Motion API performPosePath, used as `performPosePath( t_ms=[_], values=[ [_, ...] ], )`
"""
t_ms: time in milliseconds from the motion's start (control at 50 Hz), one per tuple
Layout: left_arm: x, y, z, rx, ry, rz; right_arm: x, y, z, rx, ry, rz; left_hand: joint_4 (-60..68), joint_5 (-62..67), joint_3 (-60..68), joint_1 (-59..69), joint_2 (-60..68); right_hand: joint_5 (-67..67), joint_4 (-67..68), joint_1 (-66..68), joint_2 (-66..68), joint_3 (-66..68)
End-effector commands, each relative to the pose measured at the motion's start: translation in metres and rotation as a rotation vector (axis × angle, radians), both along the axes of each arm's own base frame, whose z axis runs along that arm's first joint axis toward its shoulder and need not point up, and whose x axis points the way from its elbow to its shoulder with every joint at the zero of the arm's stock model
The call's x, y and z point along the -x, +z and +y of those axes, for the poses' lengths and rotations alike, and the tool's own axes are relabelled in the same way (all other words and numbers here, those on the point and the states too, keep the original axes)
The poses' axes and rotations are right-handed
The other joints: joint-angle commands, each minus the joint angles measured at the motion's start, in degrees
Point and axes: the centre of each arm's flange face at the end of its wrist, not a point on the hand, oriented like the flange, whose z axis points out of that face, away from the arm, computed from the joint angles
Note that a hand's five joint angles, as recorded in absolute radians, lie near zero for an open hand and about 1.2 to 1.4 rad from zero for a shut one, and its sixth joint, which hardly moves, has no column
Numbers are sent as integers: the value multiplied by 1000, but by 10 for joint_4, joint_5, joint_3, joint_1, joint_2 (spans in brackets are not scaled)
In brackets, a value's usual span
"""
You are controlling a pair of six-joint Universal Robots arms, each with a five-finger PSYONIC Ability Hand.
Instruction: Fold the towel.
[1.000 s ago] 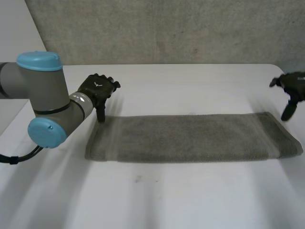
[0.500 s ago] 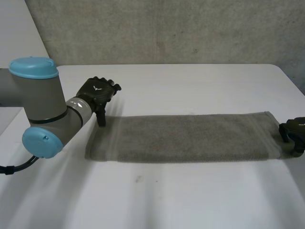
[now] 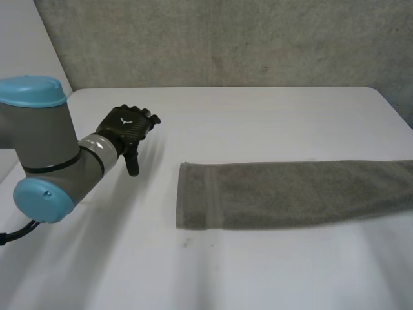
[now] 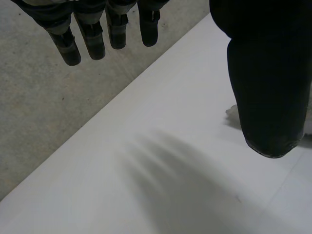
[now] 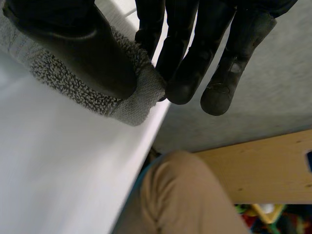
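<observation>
A grey towel point(image 3: 290, 194) lies in a long flat strip on the white table point(image 3: 258, 116), its left end near the middle and its right end running past the table's right side. In the right wrist view my right hand point(image 5: 73, 44) pinches the towel's end point(image 5: 131, 105) between thumb and fingers at the table's edge. My left hand point(image 3: 126, 126) hovers over bare table, well to the left of the towel's free end. Its fingers point(image 4: 97, 34) hang straight and apart from the thumb, with nothing between them.
A concrete wall point(image 3: 226, 39) rises behind the table. Beyond the table's right edge, under my right hand, are a person's leg in tan trousers point(image 5: 180, 195) and a wooden surface point(image 5: 263, 165).
My right hand came down onto the towel's right end, shut on it and pulled the whole towel to the right. The towel's left end slid away from my left hand, which barely moved.
</observation>
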Motion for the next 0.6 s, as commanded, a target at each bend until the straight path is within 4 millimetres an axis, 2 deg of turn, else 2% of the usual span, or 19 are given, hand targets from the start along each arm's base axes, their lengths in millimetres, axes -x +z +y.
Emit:
performPosePath(
  t_ms=[20,60,80,120,140,180,200,220,240,280,300,340,360,380,400,440,460,500,600],
  values=[
    [-8,6,5,13,14,5,-68,46,1,134,168,15,5,-19,4,1,5,36,31,42,50,36],
    [-10,7,8,13,17,5,-118,60,12,177,286,-12,5,-19,4,1,5,36,31,42,50,36],
    [-10,7,8,13,17,5,-119,60,12,177,287,-13,5,-19,4,1,5,36,31,42,50,36],
    [-12,9,11,13,18,4,-169,64,31,192,410,-41,5,-19,4,1,5,36,31,42,50,36],
    [-12,9,11,13,18,4,-169,64,31,192,411,-41,5,-19,4,1,5,36,31,42,50,36],
    [-12,9,13,11,18,4,-230,66,63,201,578,-57,5,-19,4,1,5,36,31,42,50,36],
    [-13,9,14,13,20,4,-231,67,64,201,579,-57,5,-19,4,1,5,36,31,42,50,36],
    [-15,10,15,16,25,5,-257,66,82,204,650,-62,5,-19,4,1,5,36,31,42,50,36],
    [-15,10,15,16,25,5,-257,66,82,204,651,-63,5,-19,4,1,5,36,31,42,50,36],
    [-19,12,17,23,32,8,-300,54,115,194,773,-69,5,-19,4,1,5,36,31,42,50,36],
    [-19,12,17,23,32,8,-300,53,115,194,773,-69,5,-19,4,1,5,36,31,42,50,36],
    [-20,12,19,26,33,11,-336,40,147,196,884,-76,5,-19,4,1,5,36,31,42,50,36],
    [-20,12,19,26,33,11,-336,40,147,196,885,-76,5,-19,4,1,5,36,31,42,50,36],
    [-20,11,19,28,33,12,-352,33,164,194,941,-80,5,-19,4,1,5,36,31,42,50,36],
    [-20,11,19,28,33,12,-352,33,164,194,942,-80,5,-19,4,1,5,36,31,42,50,36],
    [-21,9,20,25,34,10,-375,14,190,165,1024,-82,5,-19,4,1,5,36,31,42,50,36],
    [-21,9,20,25,34,10,-375,14,190,165,1024,-82,5,-19,4,1,5,36,31,42,50,36],
    [-21,7,21,19,35,10,-388,-7,210,116,1080,-73,5,-19,4,1,5,36,31,42,50,36],
    [-21,5,23,14,33,8,-393,-26,230,55,1135,-66,5,-19,4,1,5,36,31,42,50,36]
  ],
)
